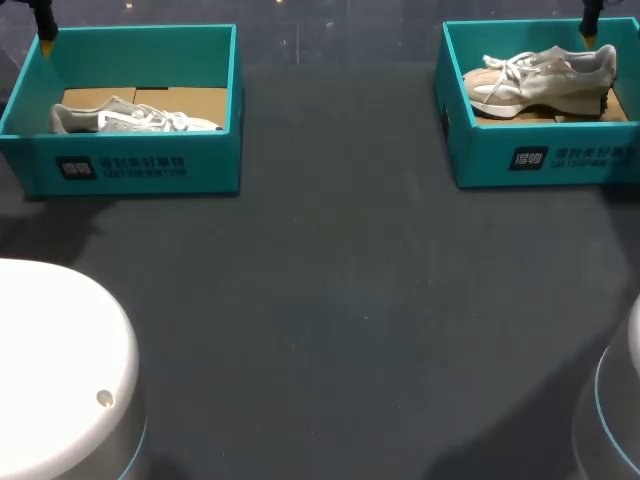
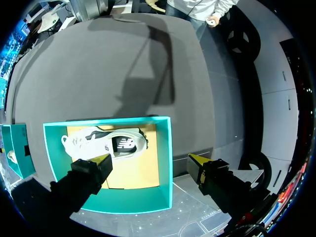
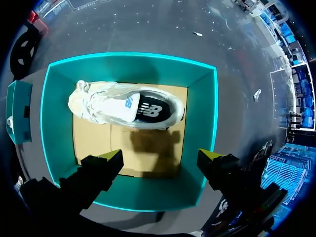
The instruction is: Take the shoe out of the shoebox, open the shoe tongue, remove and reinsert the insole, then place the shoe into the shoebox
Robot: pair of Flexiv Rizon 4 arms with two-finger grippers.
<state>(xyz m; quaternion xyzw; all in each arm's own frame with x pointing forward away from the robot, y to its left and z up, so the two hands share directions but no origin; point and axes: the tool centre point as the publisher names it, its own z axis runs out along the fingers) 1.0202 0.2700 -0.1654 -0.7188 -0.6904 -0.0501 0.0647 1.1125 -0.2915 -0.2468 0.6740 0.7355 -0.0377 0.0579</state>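
Two teal shoeboxes stand at the table's far corners. The left shoebox [image 1: 140, 165] holds a pale grey shoe [image 1: 130, 119] standing on its sole; the same shoe [image 2: 106, 144] lies in the shoebox [image 2: 165, 148] under my left gripper [image 2: 149, 162], which hangs open above the box's corner. In the right shoebox [image 1: 545, 160] rests a beige shoe [image 1: 540, 78] on cardboard. My right gripper [image 3: 160, 160] hovers open over that shoebox [image 3: 200, 113], with the beige shoe [image 3: 123, 106] ahead of its fingers. In the head view only yellow tips show: the left gripper [image 1: 45, 42], the right gripper [image 1: 589, 35].
The dark table [image 1: 330, 320] stretches wide between and in front of the two boxes. My arms' white bases [image 1: 60, 370] fill the near corners. In the right wrist view part of the other teal shoebox [image 3: 19, 111] shows beside the right one.
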